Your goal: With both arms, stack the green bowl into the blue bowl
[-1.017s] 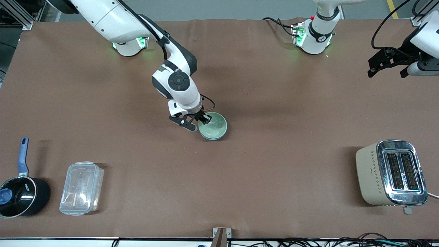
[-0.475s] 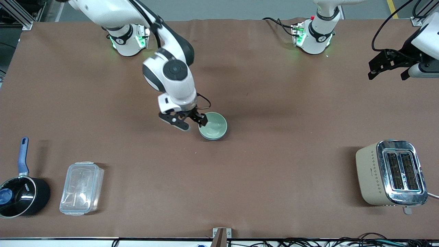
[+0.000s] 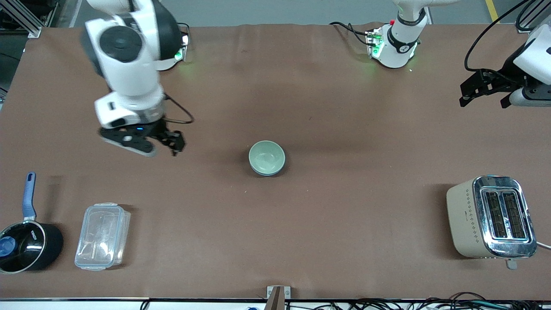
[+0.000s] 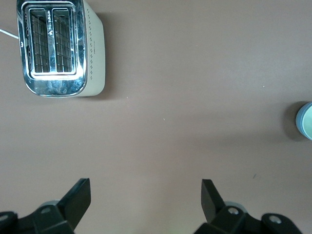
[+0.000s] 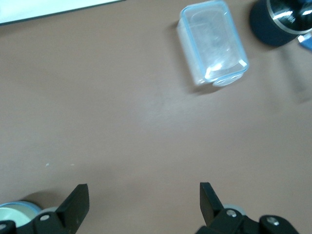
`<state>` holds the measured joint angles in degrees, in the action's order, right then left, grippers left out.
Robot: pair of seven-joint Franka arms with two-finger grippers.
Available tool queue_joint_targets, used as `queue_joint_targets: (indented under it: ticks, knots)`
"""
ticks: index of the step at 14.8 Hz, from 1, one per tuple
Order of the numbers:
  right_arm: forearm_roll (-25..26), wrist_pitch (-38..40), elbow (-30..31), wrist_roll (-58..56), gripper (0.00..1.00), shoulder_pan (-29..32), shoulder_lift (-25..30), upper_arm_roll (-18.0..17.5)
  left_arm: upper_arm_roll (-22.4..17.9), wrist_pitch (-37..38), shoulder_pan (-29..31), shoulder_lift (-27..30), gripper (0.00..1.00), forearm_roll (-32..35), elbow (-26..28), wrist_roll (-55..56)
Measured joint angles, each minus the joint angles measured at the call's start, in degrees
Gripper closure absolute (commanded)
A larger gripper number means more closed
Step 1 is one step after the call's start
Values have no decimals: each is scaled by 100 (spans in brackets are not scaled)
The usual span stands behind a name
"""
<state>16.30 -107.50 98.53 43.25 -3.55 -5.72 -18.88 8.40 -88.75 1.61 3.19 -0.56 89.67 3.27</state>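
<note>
The green bowl point(image 3: 267, 156) sits in the blue bowl point(image 3: 263, 173) at the table's middle; only the blue bowl's darker outer wall shows around it. The pair also shows in the left wrist view point(image 4: 307, 121) and the right wrist view point(image 5: 14, 210). My right gripper point(image 3: 154, 145) is open and empty, up in the air over bare table between the bowls and the right arm's end; its jaws stand wide apart point(image 5: 144, 197). My left gripper point(image 3: 482, 100) is open and empty and waits over the left arm's end of the table point(image 4: 146, 195).
A cream and chrome toaster point(image 3: 490, 217) stands near the front camera at the left arm's end, also seen from the left wrist point(image 4: 58, 46). A clear plastic box point(image 3: 102, 236) and a black saucepan with a blue handle point(image 3: 26, 245) stand at the right arm's end.
My right gripper has come off the green bowl's rim, risen and swung toward the right arm's end of the table. The bowls have stayed put. The left arm has barely moved.
</note>
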Motion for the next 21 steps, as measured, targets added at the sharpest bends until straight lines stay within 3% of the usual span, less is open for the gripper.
queue_joint_targets:
  ticks: [3, 6, 10, 12, 21]
  knots:
    - [-590, 234, 0, -1310, 0, 19, 416, 864, -1, 0, 0, -2, 0, 10, -47, 0]
    - [-1004, 855, -128, -2196, 0, 35, 768, 1460, -2, 1, 0, -23, 0, 12, -111, 0]
    - [-1158, 2058, -1094, -3340, 0, 42, 925, 2031, 35, 92, -2, -40, 0, 61, -115, -2]
    - [-1182, 2189, -1351, -3662, 0, 43, 923, 2176, 132, 130, -3, -40, 0, 218, -119, -2]
    - [-1537, 2193, -1371, -3731, 0, 135, 754, 2181, 211, 189, 7, -40, 0, 279, -132, -2]
